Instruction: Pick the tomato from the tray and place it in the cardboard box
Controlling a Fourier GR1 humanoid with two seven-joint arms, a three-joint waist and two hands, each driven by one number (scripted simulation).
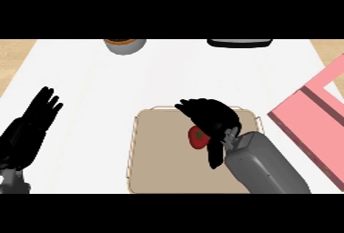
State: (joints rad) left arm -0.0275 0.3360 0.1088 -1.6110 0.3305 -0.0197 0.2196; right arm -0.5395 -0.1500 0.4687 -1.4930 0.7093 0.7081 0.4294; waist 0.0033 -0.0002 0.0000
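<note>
White counter (174, 73), tan tray (154, 168), pink box (316, 132)

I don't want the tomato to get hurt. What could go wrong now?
The right hand curls over the tomato on the tray, but part of the tomato peeks out, so it might slip. The pink box sits off to the right, so the tomato could bump its wall.

grey forearms, black left hand (30, 123); right hand (214, 117)

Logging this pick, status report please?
Right robot hand curled over red tomato on beige tray. Left robot hand open, resting at left. Pink box at right; nothing between.
</note>
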